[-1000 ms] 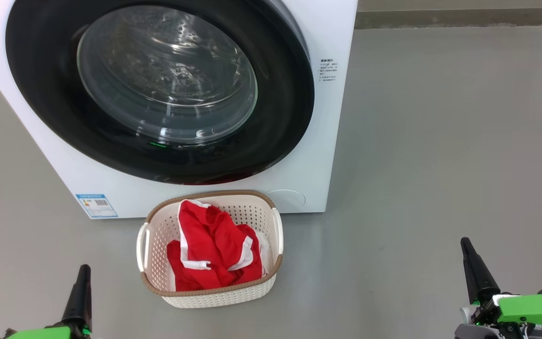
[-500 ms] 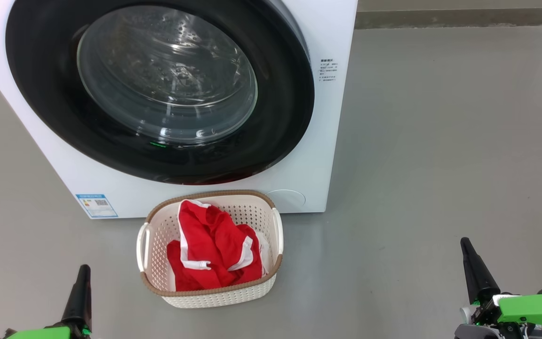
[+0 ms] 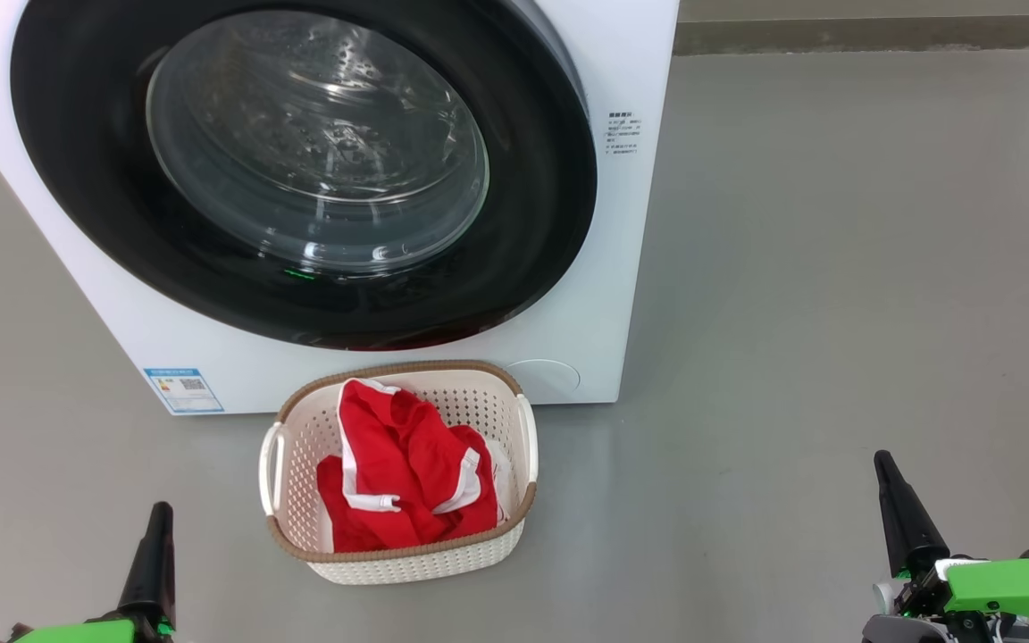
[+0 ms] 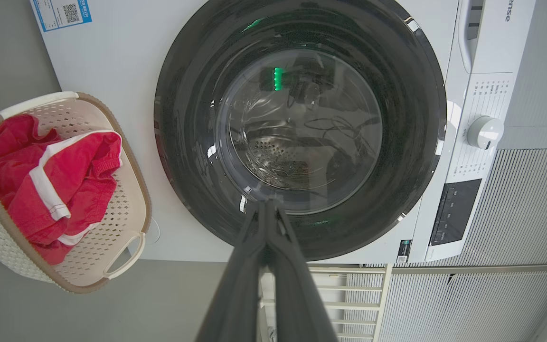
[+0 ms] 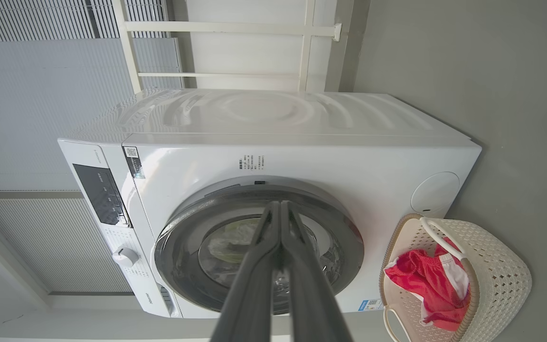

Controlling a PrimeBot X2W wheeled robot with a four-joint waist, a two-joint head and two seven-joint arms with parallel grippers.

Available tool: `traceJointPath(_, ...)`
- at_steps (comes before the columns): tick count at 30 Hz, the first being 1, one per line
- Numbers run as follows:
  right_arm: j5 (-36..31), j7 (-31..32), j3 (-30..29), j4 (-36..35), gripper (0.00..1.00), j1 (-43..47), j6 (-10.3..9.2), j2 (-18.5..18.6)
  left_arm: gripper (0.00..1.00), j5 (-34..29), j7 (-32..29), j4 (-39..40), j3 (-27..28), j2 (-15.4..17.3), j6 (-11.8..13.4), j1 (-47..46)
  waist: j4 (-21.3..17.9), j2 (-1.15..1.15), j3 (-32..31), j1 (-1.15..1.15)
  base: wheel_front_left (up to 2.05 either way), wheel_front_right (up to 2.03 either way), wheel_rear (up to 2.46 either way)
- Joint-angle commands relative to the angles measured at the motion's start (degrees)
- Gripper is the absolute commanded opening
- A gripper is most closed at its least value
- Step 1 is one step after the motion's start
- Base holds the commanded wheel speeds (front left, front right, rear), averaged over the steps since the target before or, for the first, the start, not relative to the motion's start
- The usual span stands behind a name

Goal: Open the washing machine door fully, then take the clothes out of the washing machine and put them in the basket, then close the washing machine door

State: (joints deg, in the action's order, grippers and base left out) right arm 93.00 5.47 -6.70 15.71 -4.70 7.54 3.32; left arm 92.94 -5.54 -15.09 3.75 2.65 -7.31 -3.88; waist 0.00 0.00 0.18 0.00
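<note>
Pointing up from the bottom corners of the head view, the left tool (image 3: 158, 518) and the right tool (image 3: 886, 469) are each seen with both dark fingers pressed together into a single spike, with nothing held between them. The left tool is set at the lower left, near the basket's left handle but apart from it. The right tool is held a little higher at the lower right, well apart from the basket, over bare grey floor (image 3: 836, 268). Green housings are visible behind both sets of fingers.

The washing machine door (image 3: 318, 152) is shown shut against the white washing machine (image 3: 631, 268), its glossy black rim ringing the clear glass bowl, through which the steel drum is glimpsed. The clothes (image 3: 407, 473), red with white trim, are heaped inside the basket (image 3: 407, 568). The basket is placed on the floor just in front of the washing machine, below the door and to the right of a blue label (image 3: 182, 389).

From the left wrist, the clenched fingers are aimed at the lower part of the door glass, with the basket seen off to one side. From the right wrist, the closed fingers are lined up with the door, and a control panel (image 5: 100, 194) and dial (image 5: 125, 256) are shown at the machine's top end.
</note>
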Motion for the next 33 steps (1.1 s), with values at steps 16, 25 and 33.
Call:
traceJointPath(16,-0.32,0.52,0.79,-1.71,0.0,-1.42,-0.05,0.02,0.0,-0.3,-0.48,1.06,2.19,0.67,-0.18,-2.26,0.0,0.0,0.0,0.0,0.0,0.0,0.0)
traceJointPath(25,-0.39,0.59,0.71,-1.71,0.0,-1.43,-0.05,-0.03,0.0,-0.36,-0.54,1.06,2.27,0.61,-0.18,-2.27,0.0,0.0,0.0,0.0,0.0,0.0,0.0)
traceJointPath(33,-0.44,0.64,0.65,-1.71,0.0,-1.44,-0.05,-0.08,0.0,-0.41,-0.59,1.06,2.33,0.57,-0.18,-2.27,0.0,0.0,0.0,0.0,0.0,0.0,0.0)
